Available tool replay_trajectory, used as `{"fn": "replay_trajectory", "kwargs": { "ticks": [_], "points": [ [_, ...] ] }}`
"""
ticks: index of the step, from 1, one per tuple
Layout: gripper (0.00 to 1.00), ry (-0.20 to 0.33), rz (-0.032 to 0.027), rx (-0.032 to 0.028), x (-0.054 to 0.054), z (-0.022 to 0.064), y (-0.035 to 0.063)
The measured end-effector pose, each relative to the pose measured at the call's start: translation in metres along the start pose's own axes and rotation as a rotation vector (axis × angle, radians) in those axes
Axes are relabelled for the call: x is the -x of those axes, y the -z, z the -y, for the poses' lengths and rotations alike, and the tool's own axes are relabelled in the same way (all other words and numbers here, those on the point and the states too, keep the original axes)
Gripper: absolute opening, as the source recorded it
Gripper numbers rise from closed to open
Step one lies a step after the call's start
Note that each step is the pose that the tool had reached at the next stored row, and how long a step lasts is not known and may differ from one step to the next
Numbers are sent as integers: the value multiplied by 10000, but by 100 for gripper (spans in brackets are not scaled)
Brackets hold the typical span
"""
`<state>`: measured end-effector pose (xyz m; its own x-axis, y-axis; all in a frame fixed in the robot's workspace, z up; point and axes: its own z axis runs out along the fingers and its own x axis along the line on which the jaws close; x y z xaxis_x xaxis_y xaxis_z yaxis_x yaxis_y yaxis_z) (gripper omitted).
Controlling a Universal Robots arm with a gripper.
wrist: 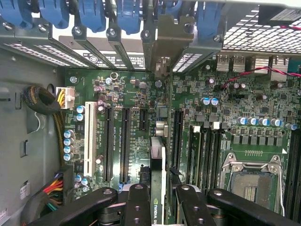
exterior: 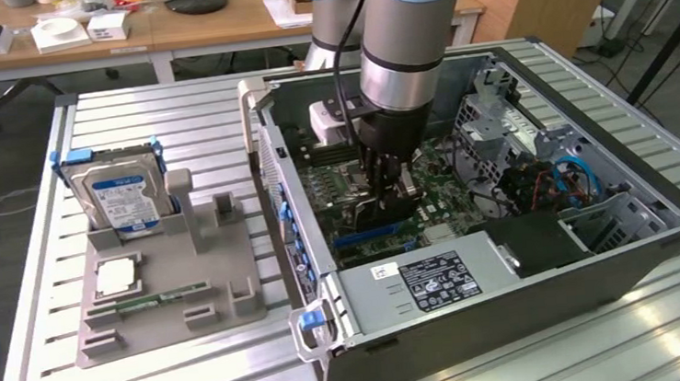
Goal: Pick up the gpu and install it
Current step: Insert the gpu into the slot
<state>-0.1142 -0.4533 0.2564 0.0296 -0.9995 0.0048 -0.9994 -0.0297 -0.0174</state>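
Tool (wrist: 160, 212) gripping gpu (wrist: 158, 155), thin dark card edge-on

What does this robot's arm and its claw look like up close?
The arm is a thick silver-grey tube with a pale blue cap and a black band. A black cable runs down its side and a small white box sits at the wrist. The gripper is black; its fingers are flat jointed bars with round silver pins.

Black gpu (wrist: 158, 162) stands edge-on above the motherboard (wrist: 131, 94).
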Motion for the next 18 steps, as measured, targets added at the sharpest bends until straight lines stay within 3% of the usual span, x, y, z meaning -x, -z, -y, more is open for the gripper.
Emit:
{"fn": "replay_trajectory", "kwargs": {
  "ticks": [18],
  "points": [
    [26, -45, -29, 1, -1, 1, 0]
  ]
}}
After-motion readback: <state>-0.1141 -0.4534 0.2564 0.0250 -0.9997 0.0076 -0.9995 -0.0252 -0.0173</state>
